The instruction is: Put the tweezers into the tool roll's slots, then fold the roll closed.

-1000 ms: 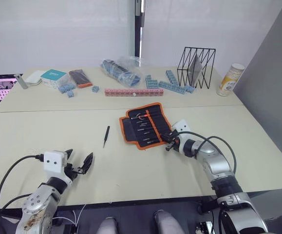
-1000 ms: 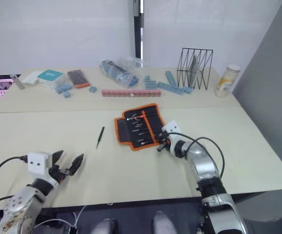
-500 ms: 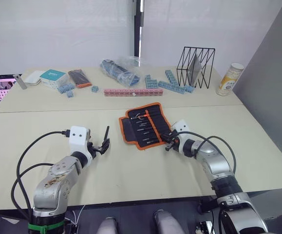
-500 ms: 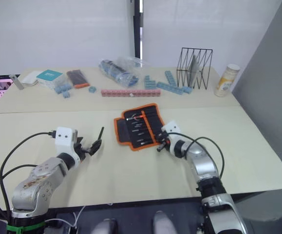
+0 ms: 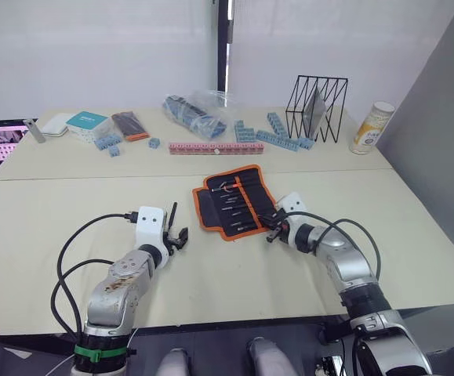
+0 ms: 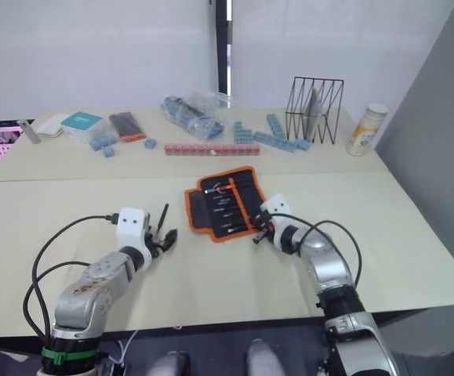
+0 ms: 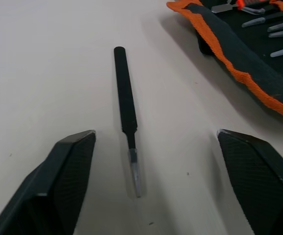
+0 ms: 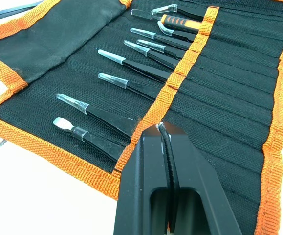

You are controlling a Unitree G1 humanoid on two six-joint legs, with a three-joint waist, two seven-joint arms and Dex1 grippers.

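Left gripper [image 7: 153, 161] spread wide, straddling a loose tweezer [image 7: 125, 110] lying flat mid-table, no contact; tool roll [image 5: 234, 200] open just beside it, toward the table's right edge, other tweezers slotted. Right gripper [image 8: 164, 134] pressed together over the roll's orange trim

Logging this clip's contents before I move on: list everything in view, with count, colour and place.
tool roll: one, black with orange trim, open at table centre
slotted tweezers: several, black, in the roll
loose tweezers: one, black, left of the roll
blue blocks: many, far edge
pink strip: one, behind the roll
wire rack: one, black, far right
can: one, far right
teal box: one, far left
left gripper: open, straddling the loose tweezers
right gripper: shut, at the roll's edge
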